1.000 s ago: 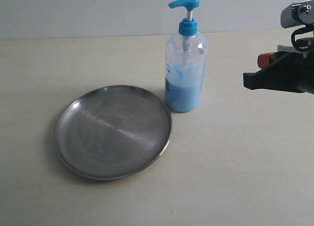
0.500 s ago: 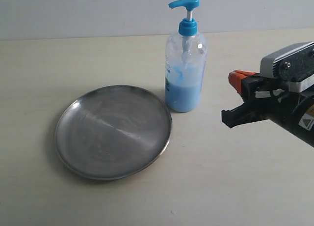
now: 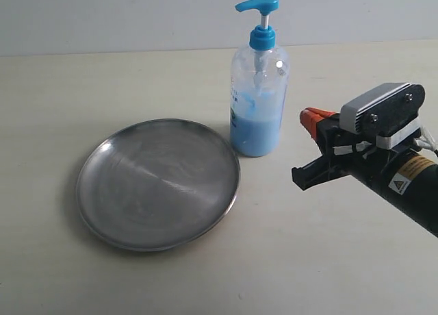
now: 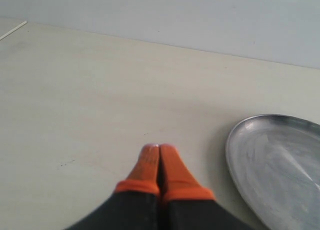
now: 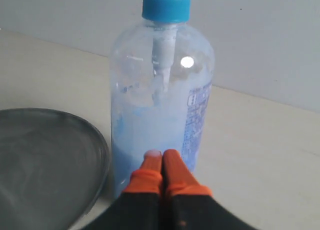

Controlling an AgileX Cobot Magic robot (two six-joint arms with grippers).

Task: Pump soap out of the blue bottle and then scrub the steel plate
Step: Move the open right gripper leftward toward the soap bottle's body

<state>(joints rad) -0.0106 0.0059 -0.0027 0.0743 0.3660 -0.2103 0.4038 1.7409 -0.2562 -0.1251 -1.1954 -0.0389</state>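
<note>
My right claw (image 5: 161,157) is closed, its orange tips pressed flat together with nothing between them. It points at the lower half of the bottle (image 5: 160,100), near it but with a gap. In the exterior view the right claw (image 3: 309,116) comes in from the right side of the bench (image 3: 308,267), its tips level with the bottle's lower half. My left claw (image 4: 159,152) is closed too, tips touching and empty, well above bare bench, with the plate (image 4: 275,160) close beside and just ahead of it. The plate (image 3: 157,185) lies flat on the bench left of centre; the surface is brushed and shiny, and I see no smear on it. Its far right rim sits just beside the foot of the bottle (image 3: 259,103); whether they touch I cannot tell. The bottle stands upright behind the plate. The soap (image 3: 254,133) fills roughly the lower third and coats the wall above that. The label (image 5: 196,115) carries blue print, unreadable. The blue pump head (image 3: 259,3) is up, spout toward the left. Beyond it the bench ends at a plain pale wall (image 3: 137,17).
</note>
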